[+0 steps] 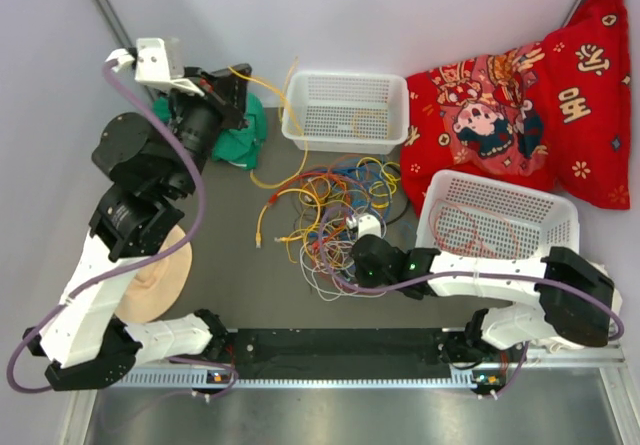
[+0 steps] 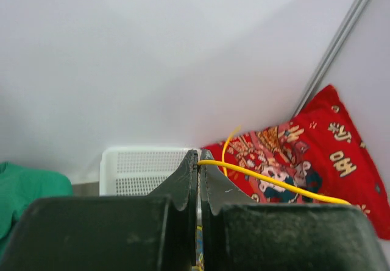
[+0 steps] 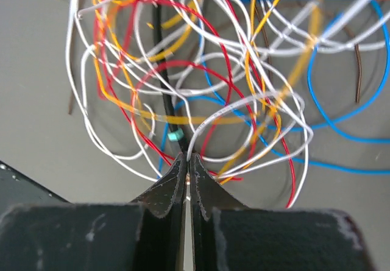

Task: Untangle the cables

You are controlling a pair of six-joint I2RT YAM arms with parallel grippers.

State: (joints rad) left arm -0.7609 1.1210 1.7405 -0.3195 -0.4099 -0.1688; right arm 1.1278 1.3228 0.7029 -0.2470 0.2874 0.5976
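Observation:
The cables lie in a knotted heap of yellow, red, orange, blue and white wires in the middle of the table. My left gripper is raised at the far left. In the left wrist view it is shut on a yellow cable that runs off to the right. That yellow cable hangs down toward the heap. My right gripper sits at the heap's near edge. In the right wrist view it is shut on a white cable; a black cable passes just behind the tips.
A white basket stands behind the heap and a second one to its right, over my right arm. A red cushion fills the far right corner. Green cloth lies under my left arm, and a tan round object sits near left.

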